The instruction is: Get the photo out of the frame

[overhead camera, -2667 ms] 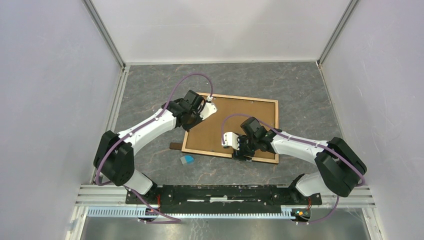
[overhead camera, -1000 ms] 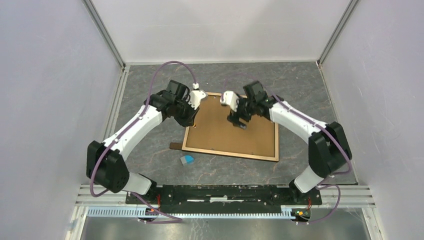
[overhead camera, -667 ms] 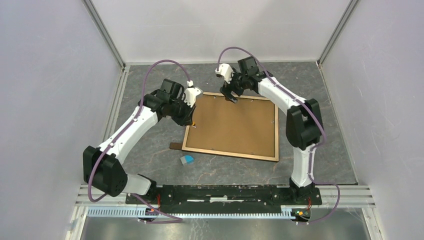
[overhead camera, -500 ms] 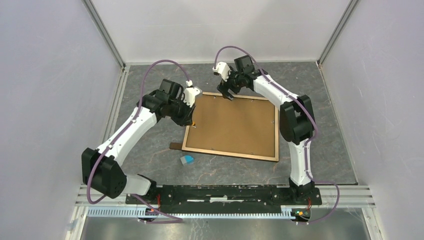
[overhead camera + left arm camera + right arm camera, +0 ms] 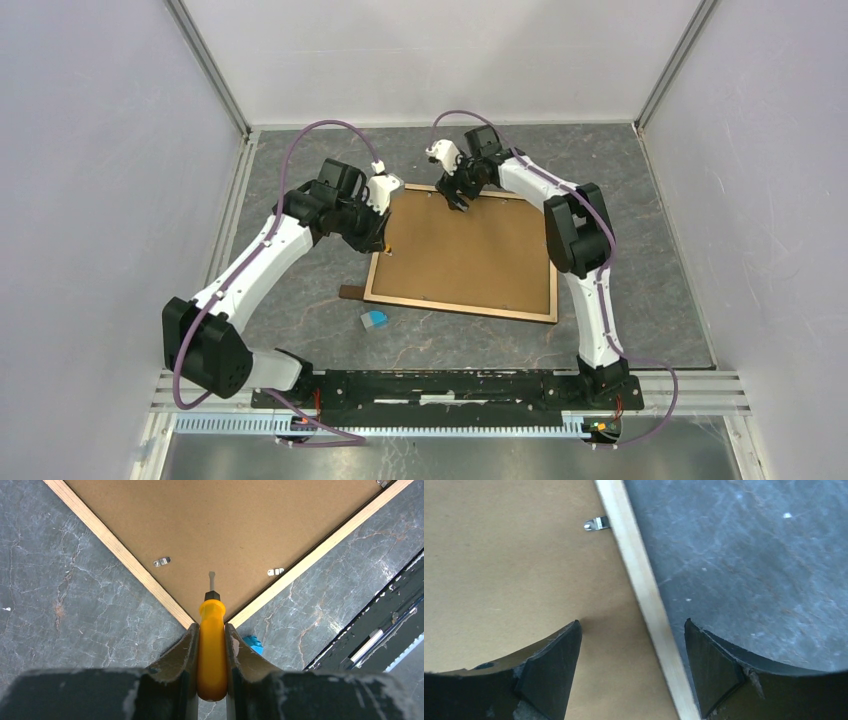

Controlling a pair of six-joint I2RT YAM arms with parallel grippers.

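Frame [image 5: 460,306] lies face down, photo hidden under its board [image 5: 470,240]; left gripper [image 5: 212,630] grips a screwdriver [image 5: 212,611] and, I think, must next turn the clips [image 5: 162,561], while right gripper [image 5: 630,630] hangs open over the far rim [image 5: 644,590].

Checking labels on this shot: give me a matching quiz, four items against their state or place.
1 screwdriver
2 right gripper
3 frame
4 blue piece

A open above the frame's rim
B back side up on the table
C clamped in the left gripper
D on the table by the frame's near left corner

Pairs: 1-C, 2-A, 3-B, 4-D
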